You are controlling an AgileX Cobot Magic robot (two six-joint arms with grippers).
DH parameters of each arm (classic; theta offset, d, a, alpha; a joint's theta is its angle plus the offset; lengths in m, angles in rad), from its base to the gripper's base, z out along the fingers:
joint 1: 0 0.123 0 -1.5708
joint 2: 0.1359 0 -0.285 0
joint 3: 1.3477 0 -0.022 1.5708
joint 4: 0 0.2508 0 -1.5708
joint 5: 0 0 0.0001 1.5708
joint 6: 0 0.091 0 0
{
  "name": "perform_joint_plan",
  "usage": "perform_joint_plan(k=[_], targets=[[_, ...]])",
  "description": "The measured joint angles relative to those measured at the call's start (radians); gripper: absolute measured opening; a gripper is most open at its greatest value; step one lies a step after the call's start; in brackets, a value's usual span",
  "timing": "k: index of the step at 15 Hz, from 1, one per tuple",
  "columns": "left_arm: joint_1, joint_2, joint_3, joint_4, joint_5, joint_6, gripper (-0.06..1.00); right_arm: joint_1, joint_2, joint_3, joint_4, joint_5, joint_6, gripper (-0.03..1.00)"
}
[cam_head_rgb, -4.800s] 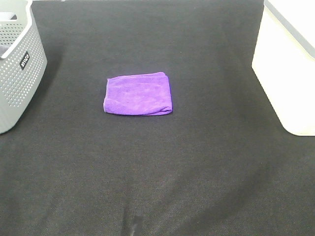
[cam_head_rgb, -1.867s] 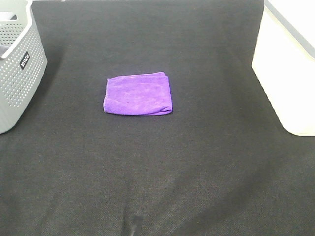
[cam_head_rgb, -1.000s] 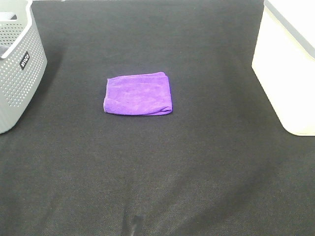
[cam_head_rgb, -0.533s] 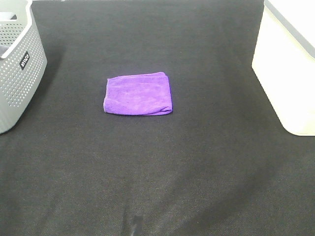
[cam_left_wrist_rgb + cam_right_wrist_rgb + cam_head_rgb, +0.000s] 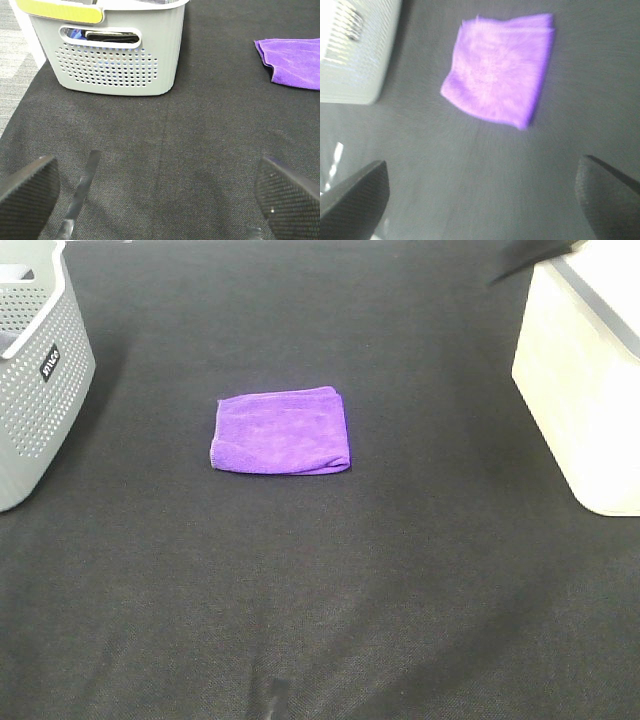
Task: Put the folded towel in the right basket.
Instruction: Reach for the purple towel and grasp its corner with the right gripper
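Exterior high: label [image 5: 49, 362] on grey basket [image 5: 40, 425] illegible; towel [image 5: 281, 430] flat.

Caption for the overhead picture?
Folded purple towel lies on black cloth between grey basket, left, and white basket, right.

Folded purple towel [image 5: 280, 430] lies flat on black surface [image 5: 330, 580].
A neat rectangle near the middle, it sits well apart from the cream right basket [image 5: 585, 390], upright at the edge.
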Motion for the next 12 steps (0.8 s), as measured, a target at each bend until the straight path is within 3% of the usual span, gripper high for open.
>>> perform_joint_plan(k=[7, 12], targets=[[0.0, 0.0, 0.0, 0.0, 0.0, 0.0, 0.99, 0.078, 0.557, -0.429, 0.033, 0.007, -0.003, 0.95], [0.0, 0.0, 0.0, 0.0, 0.0, 0.0, 0.99, 0.078, 0.657, -0.453, 0.008, -0.006, -0.003, 0.94]])
